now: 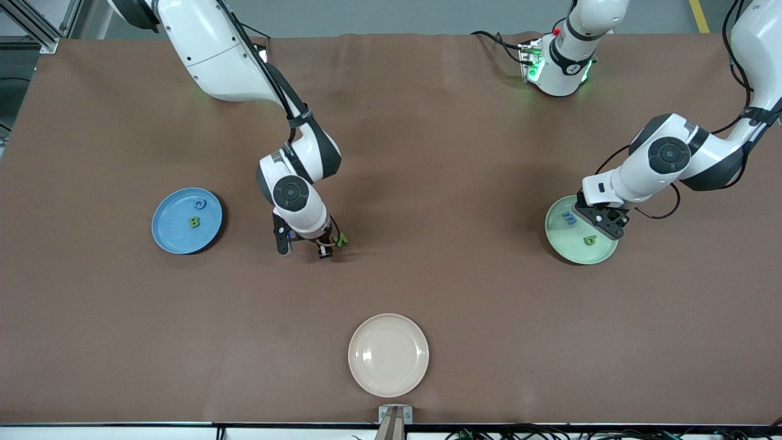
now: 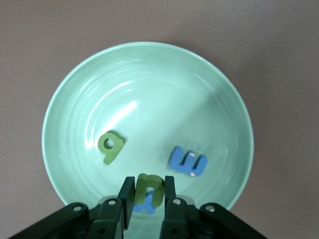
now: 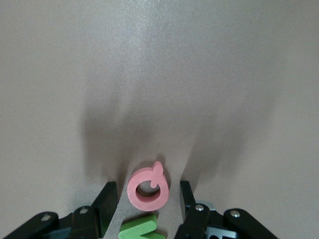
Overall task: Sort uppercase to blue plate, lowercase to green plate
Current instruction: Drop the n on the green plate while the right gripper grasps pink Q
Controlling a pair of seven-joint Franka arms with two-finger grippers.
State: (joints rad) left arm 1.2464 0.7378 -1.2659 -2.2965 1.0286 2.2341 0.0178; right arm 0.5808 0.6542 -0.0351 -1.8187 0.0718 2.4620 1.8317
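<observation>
Left gripper (image 2: 149,193) over the green plate (image 1: 565,247) at the left arm's end of the table, fingers pinching a green lowercase n-like piece (image 2: 149,188) upright between them. In that plate: a blue m (image 2: 188,161), a green rounded d/p-like letter (image 2: 110,145), and a blue x (image 2: 144,206) partly hidden under the fingers. Right gripper (image 3: 148,199) down at the brown table (image 1: 464,183) near its middle, toward the right arm's end, fingers spread on either side of the pinkish-red Q (image 3: 148,185), not seen touching it. Green N (image 3: 141,228) just beside the Q, between the finger bases. Blue plate (image 1: 168,235) at the right arm's end, holding a blue G (image 1: 200,204) and a green B (image 1: 194,222). Cream plate (image 1: 388,354) nearest the front camera, about midway along the table.
</observation>
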